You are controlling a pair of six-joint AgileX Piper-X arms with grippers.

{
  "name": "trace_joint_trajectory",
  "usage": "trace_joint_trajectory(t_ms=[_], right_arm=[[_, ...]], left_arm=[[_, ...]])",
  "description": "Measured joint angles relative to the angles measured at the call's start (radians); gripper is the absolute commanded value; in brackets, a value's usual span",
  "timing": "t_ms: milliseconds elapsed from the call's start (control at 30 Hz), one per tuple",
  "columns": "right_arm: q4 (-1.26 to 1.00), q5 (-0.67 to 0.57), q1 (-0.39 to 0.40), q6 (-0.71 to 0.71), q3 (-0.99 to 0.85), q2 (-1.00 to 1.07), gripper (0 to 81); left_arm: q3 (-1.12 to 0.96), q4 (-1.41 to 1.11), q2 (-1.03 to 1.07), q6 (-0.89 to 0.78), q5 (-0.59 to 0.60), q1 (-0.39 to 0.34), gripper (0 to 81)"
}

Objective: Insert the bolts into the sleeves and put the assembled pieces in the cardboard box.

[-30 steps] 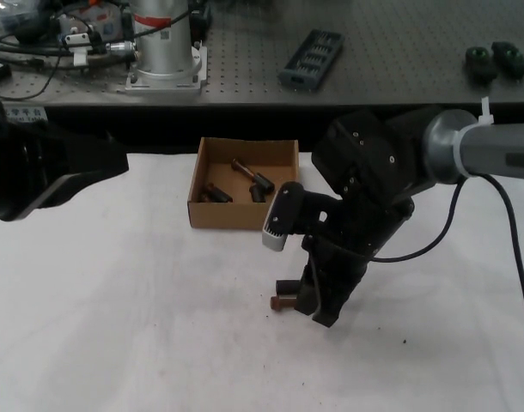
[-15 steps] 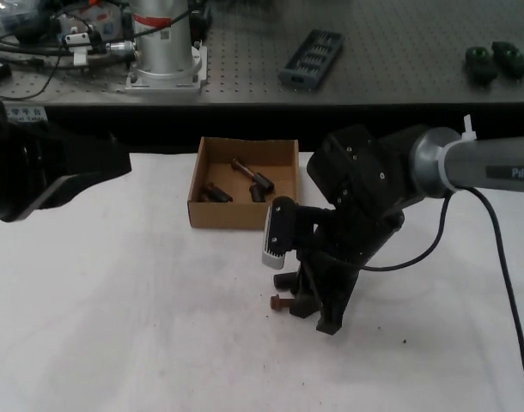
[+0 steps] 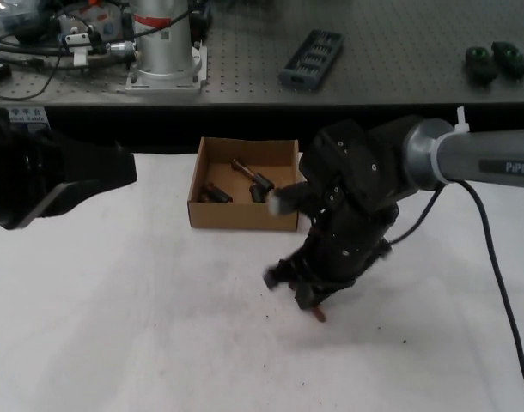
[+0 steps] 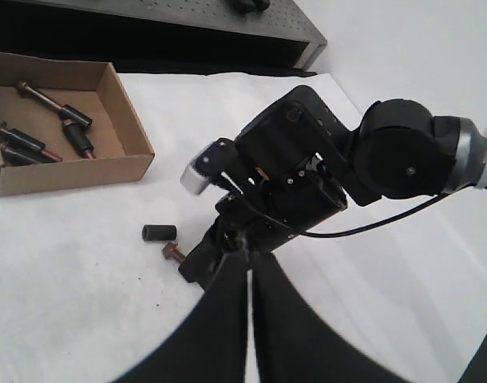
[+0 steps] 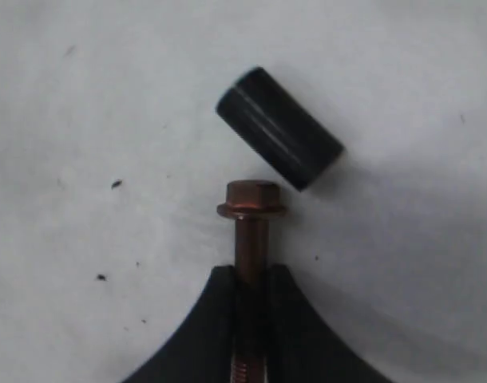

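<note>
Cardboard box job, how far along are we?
Done: several assembled pieces lie in the cardboard box. In hand: the right gripper is shut on a copper bolt, its head close to a loose black sleeve on the cloth. Left: push the bolt into the sleeve, then box that piece.

High view from behind, looking down on the desk (image 3: 116,343), left wrist view farther back, right wrist view very close, both see bolt (image 5: 251,211) and sleeve (image 5: 279,128)
</note>
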Motion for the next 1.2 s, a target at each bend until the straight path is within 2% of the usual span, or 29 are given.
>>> trace_joint_trajectory(t_ms=[33,67,200,333,367,400,433,467,500,567,600,633,767,867,967,1067,1100,1167,1200], right_arm=[[0.002,-0.007,0.0,0.121,-0.001,-0.005,3.4],[0.001,-0.032,0.004,0.362,0.0,-0.007,3.4],[-0.036,-0.071,0.03,0.801,0.0,-0.007,3.4],[-0.085,-0.066,0.078,1.098,0.0,-0.007,3.2],[-0.086,-0.066,0.098,1.108,0.0,-0.007,1.5],[-0.086,-0.067,0.134,1.184,0.0,-0.007,1.0],[-0.081,-0.064,0.153,1.21,0.0,-0.009,6.0],[-0.077,-0.061,0.156,1.226,0.0,-0.009,13.1],[-0.065,-0.06,0.198,1.246,0.0,-0.008,22.3],[-0.061,-0.06,0.222,1.252,0.0,-0.008,42.5],[-0.062,-0.056,0.23,1.253,0.0,-0.008,47.2],[-0.062,-0.056,0.231,1.253,0.0,-0.008,47.1],[-0.062,-0.06,0.225,1.246,0.0,-0.011,33.5],[-0.062,-0.064,0.196,1.206,0.003,-0.039,32.3],[-0.062,-0.025,0.158,1.107,0.004,-0.079,32.2],[-0.053,0.019,0.076,1.04,0.004,-0.144,32.2],[-0.044,0.035,0.076,1.002,0.004,-0.148,32.2],[-0.033,0.045,-0.026,0.958,0.004,-0.216,32.2],[-0.003,0.058,-0.061,0.88,0.004,-0.238,32.2]], left_arm=[[0.0,0.004,-0.004,0.0,0.0,0.0,2.0],[0.0,0.007,-0.017,0.0,0.0,0.0,2.0],[0.0,0.009,-0.047,0.0,0.0,0.0,2.0],[0.0,0.008,-0.082,0.0,0.0,0.0,2.0],[0.0,0.01,-0.09,0.0,0.0,0.0,2.0],[0.0,0.009,-0.097,0.0,0.0,0.0,2.0],[0.0,0.009,-0.103,0.0,0.0,0.0,2.0],[0.0,0.009,-0.109,0.0,0.0,0.0,2.0],[0.0,0.009,-0.114,0.0,0.0,0.0,2.0],[0.0,0.009,-0.118,0.0,0.0,0.0,2.0],[0.0,0.009,-0.118,0.0,0.0,0.0,2.0],[0.0,0.009,-0.119,0.0,0.0,0.0,2.0],[0.0,0.011,-0.119,0.0,0.0,0.0,2.0],[0.0,0.031,-0.119,-0.004,0.0,0.0,2.0],[0.002,0.08,-0.119,-0.004,-0.015,0.0,2.0],[0.005,0.117,-0.119,-0.004,-0.042,0.0,2.0],[0.005,0.116,-0.119,-0.004,-0.074,0.0,2.0],[0.006,0.103,-0.111,-0.004,-0.11,-0.002,2.0],[0.006,0.089,-0.099,-0.004,-0.121,-0.005,2.2]])
